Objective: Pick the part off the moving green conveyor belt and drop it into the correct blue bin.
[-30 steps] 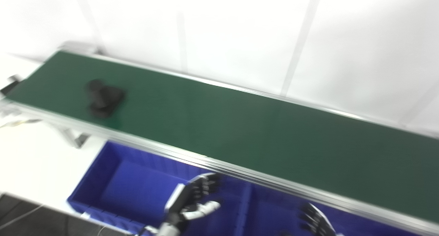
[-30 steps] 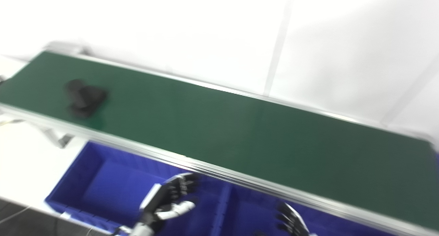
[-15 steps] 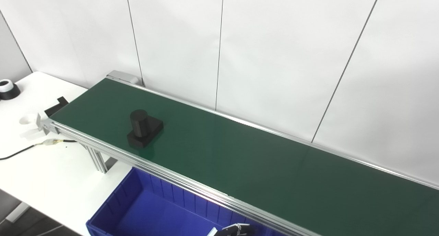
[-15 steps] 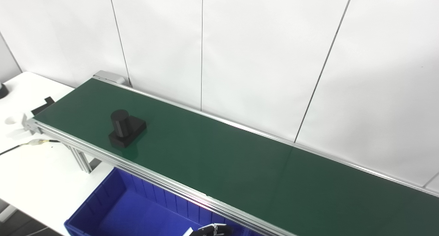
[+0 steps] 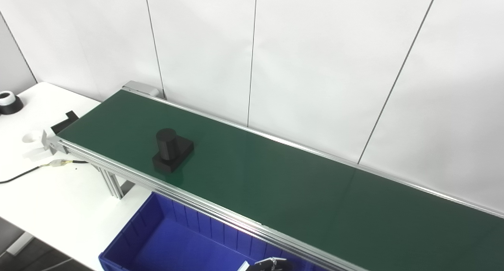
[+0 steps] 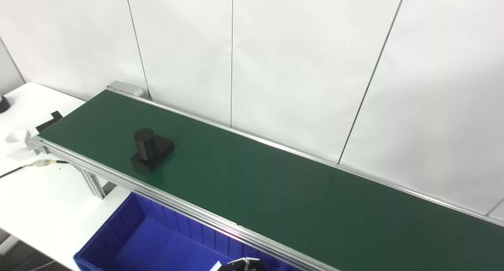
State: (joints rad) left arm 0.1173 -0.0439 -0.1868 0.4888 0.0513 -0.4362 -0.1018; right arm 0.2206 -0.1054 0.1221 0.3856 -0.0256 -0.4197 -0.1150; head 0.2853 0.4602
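A black part (image 5: 172, 151), a short cylinder standing on a square base, rides on the green conveyor belt (image 5: 299, 184) near its left end. Only the fingertips of my left hand (image 5: 271, 264) peek over the bottom edge, above the blue bin (image 5: 177, 243) and well to the right of and below the part. Too little of that hand shows to tell open from shut. My right hand is out of view.
The belt has aluminium side rails and a leg (image 5: 112, 182) on a white table (image 5: 51, 200). A cable (image 5: 23, 174), a white ring (image 5: 31, 138) and a black-and-white roll (image 5: 8, 102) lie at the left. White wall panels stand behind.
The camera tilted up since one second ago, so both hands dropped toward or past the bottom edge. Over the last half second the part moved a little to the right along the belt.
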